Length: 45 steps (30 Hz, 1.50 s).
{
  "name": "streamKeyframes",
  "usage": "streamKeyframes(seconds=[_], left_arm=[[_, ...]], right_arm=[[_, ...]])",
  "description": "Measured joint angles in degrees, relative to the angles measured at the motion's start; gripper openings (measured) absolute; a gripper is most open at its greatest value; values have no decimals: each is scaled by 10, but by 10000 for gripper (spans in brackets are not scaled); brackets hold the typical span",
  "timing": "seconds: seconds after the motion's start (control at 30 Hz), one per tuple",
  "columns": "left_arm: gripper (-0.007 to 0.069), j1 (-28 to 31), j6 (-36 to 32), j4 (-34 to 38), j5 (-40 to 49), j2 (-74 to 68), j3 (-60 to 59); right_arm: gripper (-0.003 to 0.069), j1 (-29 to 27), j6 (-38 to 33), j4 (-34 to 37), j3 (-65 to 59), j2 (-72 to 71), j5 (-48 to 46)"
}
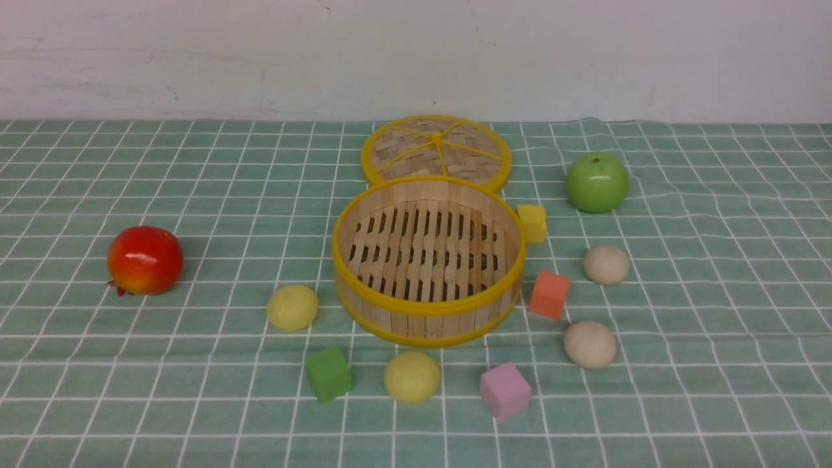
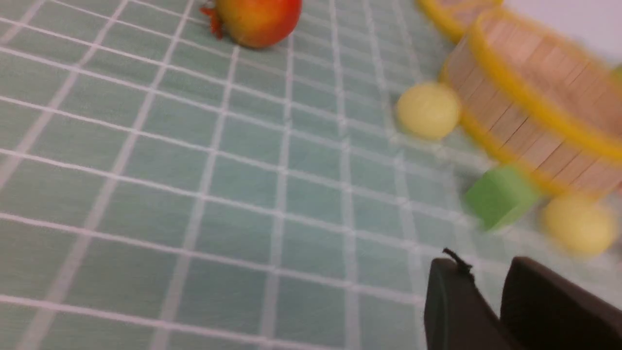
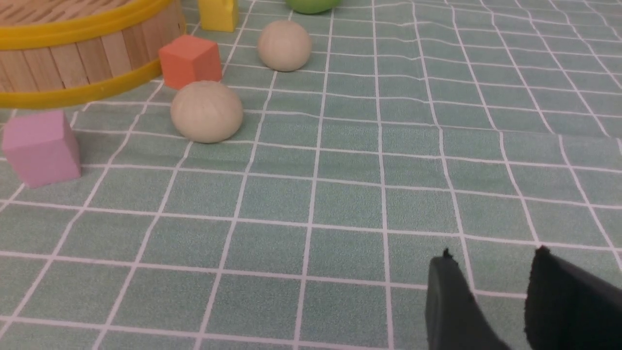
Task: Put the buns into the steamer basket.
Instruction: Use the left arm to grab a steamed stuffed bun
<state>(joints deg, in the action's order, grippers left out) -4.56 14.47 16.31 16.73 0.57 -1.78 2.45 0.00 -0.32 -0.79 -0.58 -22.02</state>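
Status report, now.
Left hand, right hand open, empty. Steamer basket empty; four buns outside it on the cloth. Orange cube sits between basket and beige buns.

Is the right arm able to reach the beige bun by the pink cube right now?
Probably yes: the right gripper is open, with only bare cloth between it and the beige bun; the pink cube and orange cube stand apart from it.
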Motion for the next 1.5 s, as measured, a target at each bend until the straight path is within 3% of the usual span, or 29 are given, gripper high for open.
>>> streamKeyframes(seconds=[0.2,0.3,0.4,0.57,0.7,0.93,1.07,1.2,1.33,1.5], left_arm=[[162,0,67,200,-120,0,0],[164,0,53,228,-171,0,0],[164,0,26,231,-163,0,15],[124,-2,-51,200,-61,-22,123],[-8,-2,-98,146,101,-191,267],[-14,-2,-186,72,332,-514,458],[-14,-9,-236,88,363,-681,541],[-14,-52,-245,78,368,-793,611],[-14,-120,-202,10,376,-903,712],[-14,-105,-177,-26,376,-989,806]], right_arm=[[240,0,0,-19,0,0,0],[240,0,0,-20,0,0,0],[240,0,0,-21,0,0,0],[240,0,0,-21,0,0,0],[240,0,0,-21,0,0,0],[240,0,0,-21,0,0,0],[240,0,0,-22,0,0,0],[240,0,0,-21,0,0,0],[240,0,0,-21,0,0,0],[240,0,0,-22,0,0,0]])
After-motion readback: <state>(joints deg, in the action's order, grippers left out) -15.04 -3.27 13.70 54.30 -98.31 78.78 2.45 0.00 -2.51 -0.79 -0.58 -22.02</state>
